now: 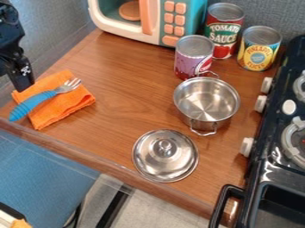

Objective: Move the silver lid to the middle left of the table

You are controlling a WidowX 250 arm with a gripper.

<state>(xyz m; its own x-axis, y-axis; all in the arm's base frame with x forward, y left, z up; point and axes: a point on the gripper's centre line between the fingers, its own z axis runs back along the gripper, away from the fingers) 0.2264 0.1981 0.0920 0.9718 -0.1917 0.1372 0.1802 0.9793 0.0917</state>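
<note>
We see the gripper [21, 76] at the left corner of the table [122, 95], its tip overlapping the outer corner of the orange cloth [52, 114] in our view. We cannot tell whether it is open or closed, nor whether it touches the cloth. We see nothing held in the part of it that shows.

The silver lid [164, 159] lies well apart from it, flat with its knob [164, 147] up, near the table's front edge and right of that edge's middle. Just behind the lid, toward the right edge, we find the silver pot [205, 102], upright and open, with a loop handle at front and back.

On the cloth we see a fork [46, 97], its metal tines over the fabric and its blue handle running past it toward the front edge. Along the back edge stand a toy microwave [199, 18], a purple can [193, 62], a red can [223, 33] and a yellow can [258, 51], all three upright, the purple one just behind the pot. Against the right edge we have the black toy stove [265, 162] with white knobs.
</note>
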